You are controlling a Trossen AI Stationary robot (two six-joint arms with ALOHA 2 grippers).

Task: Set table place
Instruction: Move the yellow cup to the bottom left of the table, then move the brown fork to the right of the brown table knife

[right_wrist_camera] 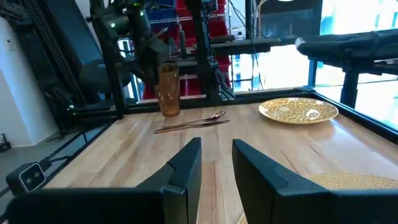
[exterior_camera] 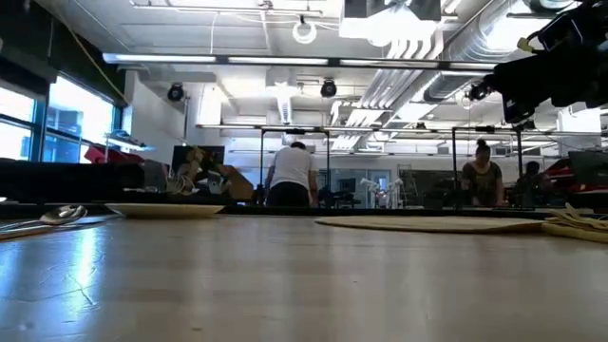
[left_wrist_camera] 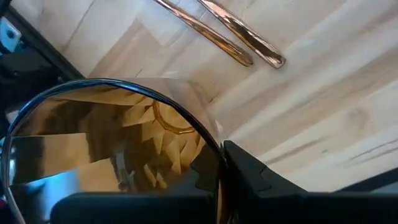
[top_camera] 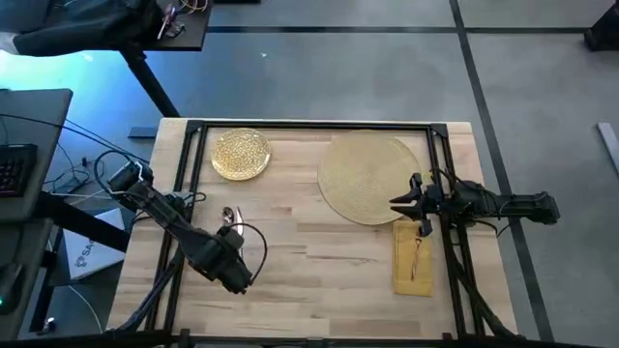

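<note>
The left pincer [right_wrist_camera: 163,71] gripped the ribbed amber glass tumbler [right_wrist_camera: 168,90] above the light-wood bench [top_camera: 319,256], slim metallic cutlery [right_wrist_camera: 189,122] just beside it. The released right pincer [top_camera: 404,201] hovered over the round straw-coloured mat [top_camera: 363,174], the mustard-yellow napkin [top_camera: 413,261] beside it and the glittery gold plate [top_camera: 240,153] well apart.

Bright overhead room lights, even daylight tone. Blue glow far left off the table [top_camera: 319,242]. Low view: near tabletop blurred, window glare on wood. Tumbler [left_wrist_camera: 112,155] close-up distorted.

tumbler [left_wrist_camera: 112,155]: cut off at my left wrist picture's edge, base hidden
napkin [exterior_camera: 579,224]: cropped in the low view
cutlery on napkin [top_camera: 418,253]: too small to tell
</note>
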